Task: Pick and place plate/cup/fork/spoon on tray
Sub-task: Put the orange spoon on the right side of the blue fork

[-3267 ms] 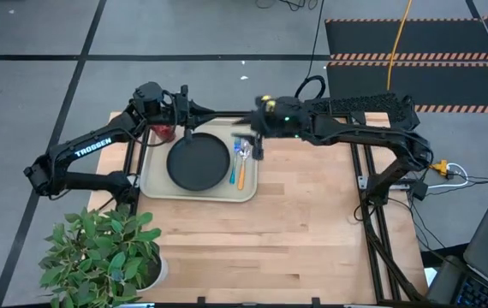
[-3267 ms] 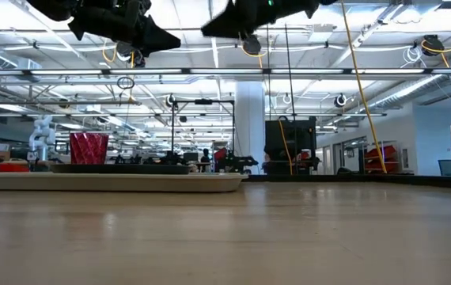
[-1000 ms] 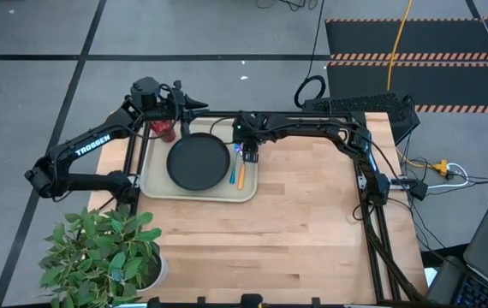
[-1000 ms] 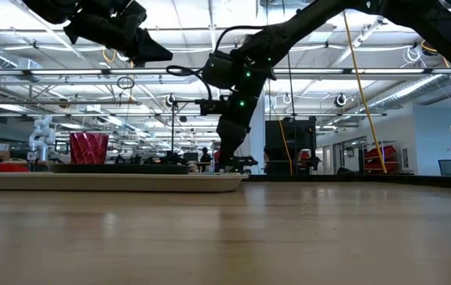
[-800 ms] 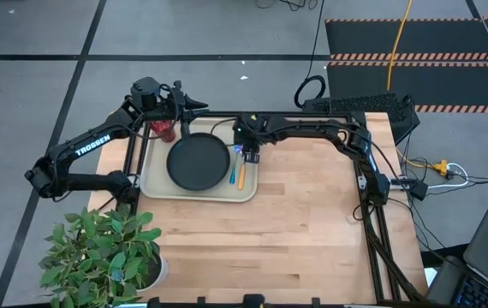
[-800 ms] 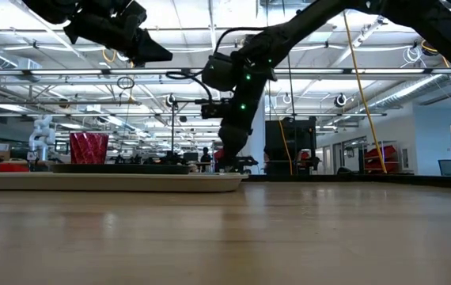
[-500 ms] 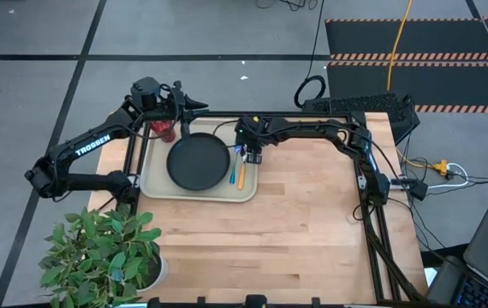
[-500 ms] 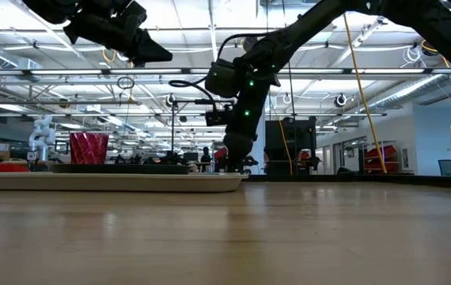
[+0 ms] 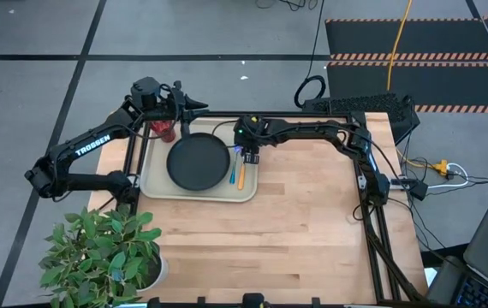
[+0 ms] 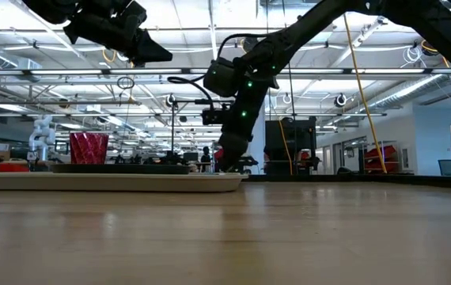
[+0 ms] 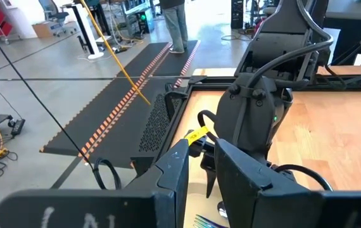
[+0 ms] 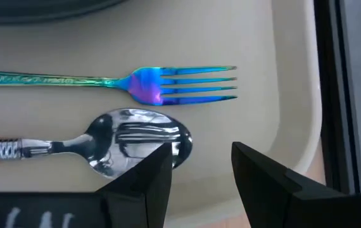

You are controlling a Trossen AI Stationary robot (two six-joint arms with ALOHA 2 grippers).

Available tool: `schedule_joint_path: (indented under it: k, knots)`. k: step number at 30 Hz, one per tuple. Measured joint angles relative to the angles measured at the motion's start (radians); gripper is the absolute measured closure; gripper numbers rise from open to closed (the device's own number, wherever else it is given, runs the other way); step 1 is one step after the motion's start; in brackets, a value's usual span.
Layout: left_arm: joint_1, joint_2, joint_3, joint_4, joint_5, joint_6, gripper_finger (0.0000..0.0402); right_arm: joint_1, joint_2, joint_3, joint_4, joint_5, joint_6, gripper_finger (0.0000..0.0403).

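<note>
Right wrist view: I've got the right gripper (image 12: 201,166) hanging over the tray (image 12: 275,76) with fingers parted and nothing between them, just above the bowl of the spoon (image 12: 136,144). The fork (image 12: 161,85) lies parallel just beside the spoon. From overhead all four items sit on the tray: the plate (image 9: 198,162) centre, the cup (image 9: 163,130) toward 10 o'clock, cutlery at 3 o'clock. I judge the spoon stiff, light and slick on its metal bowl, so the orange handle is the better hold; fork thin and flat, hard to get under. The left gripper (image 11: 196,168) hovers near the cup, narrowly parted, empty. Spoon handle end is cut off; cutlery hidden in the low view.
</note>
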Motion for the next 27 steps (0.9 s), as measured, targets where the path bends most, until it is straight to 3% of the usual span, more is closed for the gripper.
schedule_joint_path:
  k: [27]
  knots:
    - [0.0,0.0,0.0,-0.003,0.001,0.001,0.0321,-0.005,0.0,-0.05,0.077,0.003,-0.009,0.0246]
